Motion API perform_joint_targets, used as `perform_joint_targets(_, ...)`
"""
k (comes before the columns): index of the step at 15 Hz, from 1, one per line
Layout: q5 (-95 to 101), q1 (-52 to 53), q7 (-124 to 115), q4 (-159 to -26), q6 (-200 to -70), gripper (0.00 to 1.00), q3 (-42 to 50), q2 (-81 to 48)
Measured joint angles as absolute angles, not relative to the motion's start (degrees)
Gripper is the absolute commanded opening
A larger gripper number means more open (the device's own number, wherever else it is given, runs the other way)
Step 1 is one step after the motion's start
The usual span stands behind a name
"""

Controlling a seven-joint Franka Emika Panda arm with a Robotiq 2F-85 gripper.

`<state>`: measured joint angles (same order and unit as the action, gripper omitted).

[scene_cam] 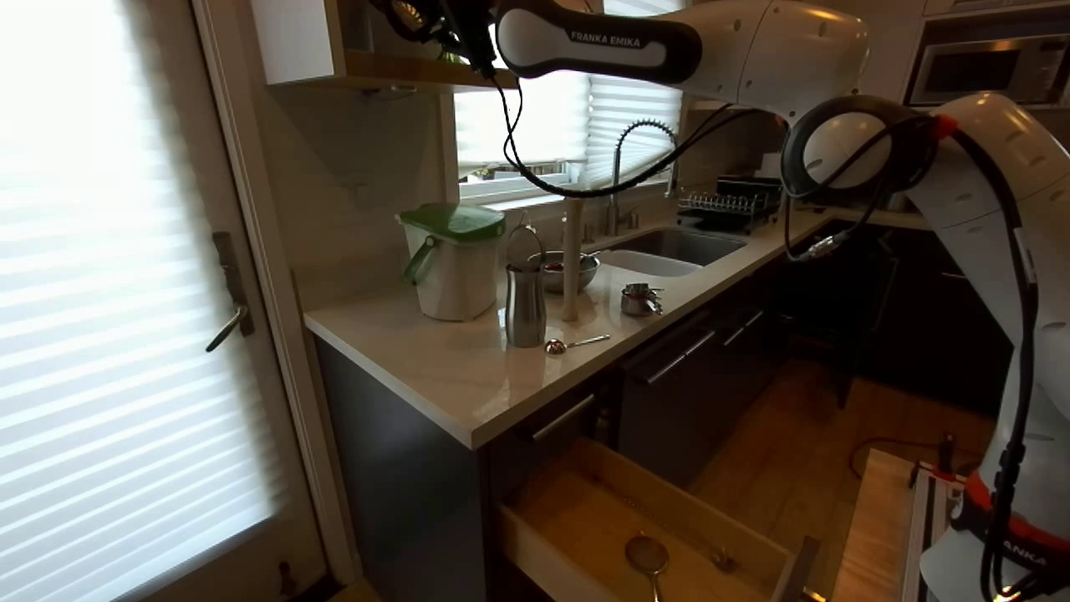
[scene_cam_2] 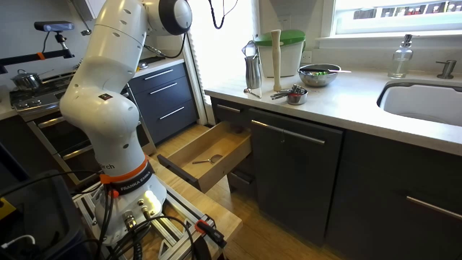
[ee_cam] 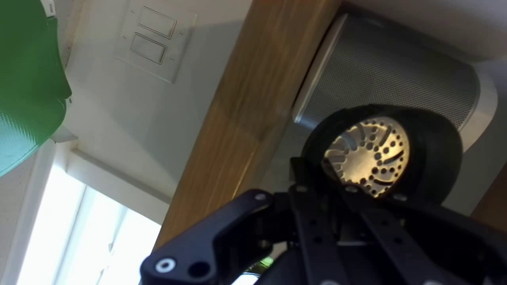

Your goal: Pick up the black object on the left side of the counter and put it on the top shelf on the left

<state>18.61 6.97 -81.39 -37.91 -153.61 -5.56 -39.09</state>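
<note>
So wrist view had the gripper [ee_cam: 318, 177] clenched on the rim of the black thing [ee_cam: 382, 153], jaws nearly together, the rest poking out past them. In an exterior view it was up high, near a wooden shelf [scene_cam: 389, 68].

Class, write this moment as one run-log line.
claw: gripping black object | height: above counter | wrist-view background: speaker | release: not yet
</note>
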Motion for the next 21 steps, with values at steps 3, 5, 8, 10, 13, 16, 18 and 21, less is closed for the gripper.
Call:
perform_joint_targets(3, 18.6, 7.0, -81.4, -37.0, -152.9, 0.56, -5.7, -39.7)
perform_joint_targets(5, 18.6, 7.0, -81.4, -36.2, -152.7, 0.72, -5.7, -40.0)
perform_joint_targets(8, 18.6, 7.0, -81.3, -35.8, -152.6, 0.94, -5.7, -40.2)
perform_joint_targets(10, 18.6, 7.0, -81.3, -35.6, -152.6, 1.00, -5.8, -40.3)
perform_joint_targets(13, 18.6, 7.1, -81.0, -35.2, -151.8, 1.00, -6.5, -40.1)
perform_joint_targets(16, 18.6, 7.5, -79.2, -35.1, -147.9, 1.00, -7.7, -38.4)
perform_joint_targets(18, 18.6, 7.5, -76.6, -35.4, -141.4, 1.00, -8.5, -35.7)
perform_joint_targets(21, 18.6, 7.0, -72.0, -37.4, -130.5, 1.00, -9.1, -30.5)
